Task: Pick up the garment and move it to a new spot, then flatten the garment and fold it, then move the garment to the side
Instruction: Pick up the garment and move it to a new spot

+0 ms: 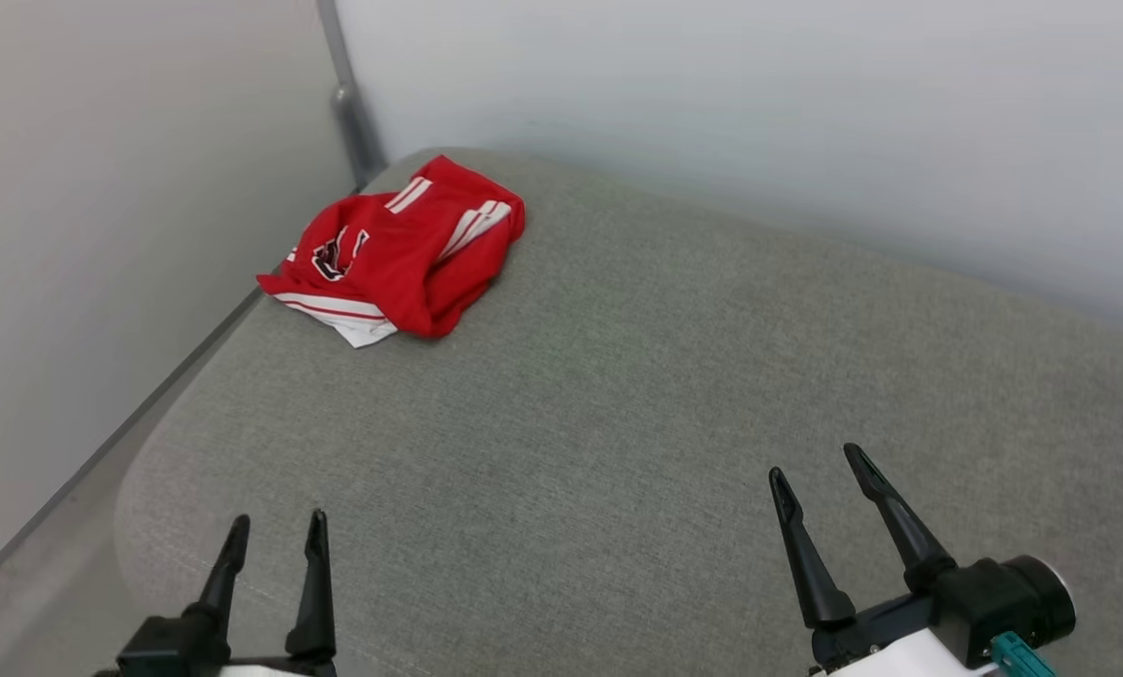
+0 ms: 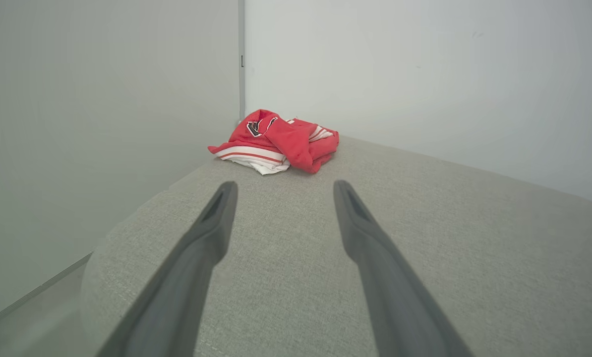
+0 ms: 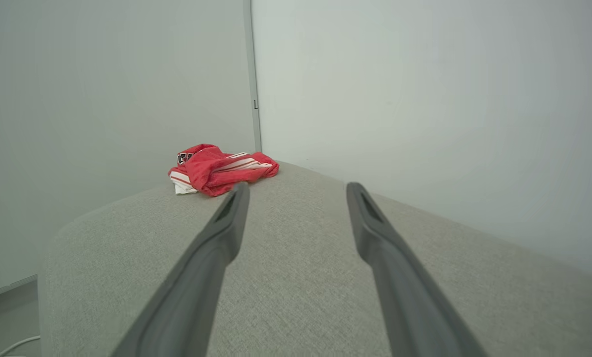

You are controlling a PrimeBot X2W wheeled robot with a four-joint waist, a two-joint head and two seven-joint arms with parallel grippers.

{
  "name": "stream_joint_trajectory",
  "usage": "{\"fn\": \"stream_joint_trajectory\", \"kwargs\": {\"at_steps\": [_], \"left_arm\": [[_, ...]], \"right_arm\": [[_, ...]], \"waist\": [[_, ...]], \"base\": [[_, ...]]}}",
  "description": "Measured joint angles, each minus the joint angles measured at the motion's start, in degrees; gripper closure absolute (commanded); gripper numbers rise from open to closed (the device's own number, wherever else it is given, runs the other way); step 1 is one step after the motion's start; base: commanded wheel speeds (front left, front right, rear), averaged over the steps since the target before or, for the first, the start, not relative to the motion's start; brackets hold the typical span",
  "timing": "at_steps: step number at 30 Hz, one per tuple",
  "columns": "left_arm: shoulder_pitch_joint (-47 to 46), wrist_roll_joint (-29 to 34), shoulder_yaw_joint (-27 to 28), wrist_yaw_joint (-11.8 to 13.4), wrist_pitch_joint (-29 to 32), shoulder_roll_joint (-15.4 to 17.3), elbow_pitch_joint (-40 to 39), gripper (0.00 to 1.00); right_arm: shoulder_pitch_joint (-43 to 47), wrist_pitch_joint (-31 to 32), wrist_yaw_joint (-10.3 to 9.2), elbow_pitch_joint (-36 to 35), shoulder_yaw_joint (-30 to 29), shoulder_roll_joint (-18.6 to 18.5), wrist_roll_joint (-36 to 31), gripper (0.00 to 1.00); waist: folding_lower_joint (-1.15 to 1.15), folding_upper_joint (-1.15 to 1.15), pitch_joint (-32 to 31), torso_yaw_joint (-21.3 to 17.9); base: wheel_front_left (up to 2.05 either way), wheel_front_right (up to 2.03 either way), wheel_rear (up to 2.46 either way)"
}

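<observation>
The garment point(image 1: 402, 249), a red jersey with white striped trim and a black emblem, lies crumpled in a heap at the far left corner of the grey cushion point(image 1: 618, 404). It also appears as the garment point(image 2: 276, 141) in the left wrist view and the garment point(image 3: 219, 169) in the right wrist view. My left gripper point(image 1: 277, 522) hovers open at the near left edge, far short of the heap. Over the near right of the cushion, my right gripper point(image 1: 817, 461) is open too. Nothing sits between either pair of fingers.
Pale walls meet in a corner behind the garment, with a grey post point(image 1: 350, 103) in that corner. The cushion's rounded left edge point(image 1: 138, 470) drops to a strip of grey floor point(image 1: 35, 602). A white cable point(image 3: 13, 345) lies on the floor.
</observation>
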Motion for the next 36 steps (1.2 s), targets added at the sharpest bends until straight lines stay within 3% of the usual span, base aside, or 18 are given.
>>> {"fn": "stream_joint_trajectory", "kwargs": {"at_steps": [9, 14, 19, 25, 27, 32, 36], "left_arm": [[-10.74, -1.89, 1.04, -2.21, 0.00, 1.20, 4.57, 0.00], [-22.60, -5.64, -2.10, -2.27, 0.00, 8.36, 11.26, 0.00], [-34.07, -9.29, -8.16, -2.27, 1.83, 17.58, 19.50, 0.00], [-47.60, -22.35, -14.82, -2.30, 15.23, 27.71, 25.44, 0.00], [-53.60, -27.95, -16.42, -2.29, 21.28, 33.08, 27.41, 0.00], [-59.88, -36.13, -19.62, -2.35, 34.60, 39.20, 31.94, 0.00], [-62.65, -43.08, -20.90, -2.35, 44.78, 42.29, 34.23, 0.00]], "right_arm": [[-3.09, 0.00, 0.00, -1.34, -1.22, 0.04, -5.36, 0.00], [-5.72, 0.00, 0.01, -2.32, -1.36, -0.73, -7.15, 0.00], [-6.64, 0.00, 0.00, -2.78, -2.76, -2.16, -8.14, 0.00], [-7.25, 0.00, 0.01, -3.87, -3.72, -2.61, -8.33, 0.00], [-7.79, 0.00, 0.00, -4.24, -3.49, -2.50, -8.32, 0.00], [-8.12, -0.09, 0.00, -4.89, -1.14, -2.23, -8.48, 0.00], [-9.02, -0.36, 0.05, -5.88, -0.53, -1.37, -8.47, 0.00]], "waist": [[0.00, 0.00, 7.40, -2.86], [0.01, 0.00, 13.25, -5.04], [0.01, 0.00, 19.20, -7.64], [0.01, 0.00, 25.64, -10.79], [0.01, 0.00, 28.73, -12.15], [0.01, 0.00, 33.21, -14.63], [0.00, 0.00, 35.82, -16.89]], "base": [[0.00, 0.00, 0.00], [0.00, 0.00, 0.00], [0.00, 0.00, 0.00], [0.00, 0.00, 0.00], [0.00, 0.00, 0.00], [0.00, 0.00, 0.00], [0.00, 0.00, 0.00]]}}
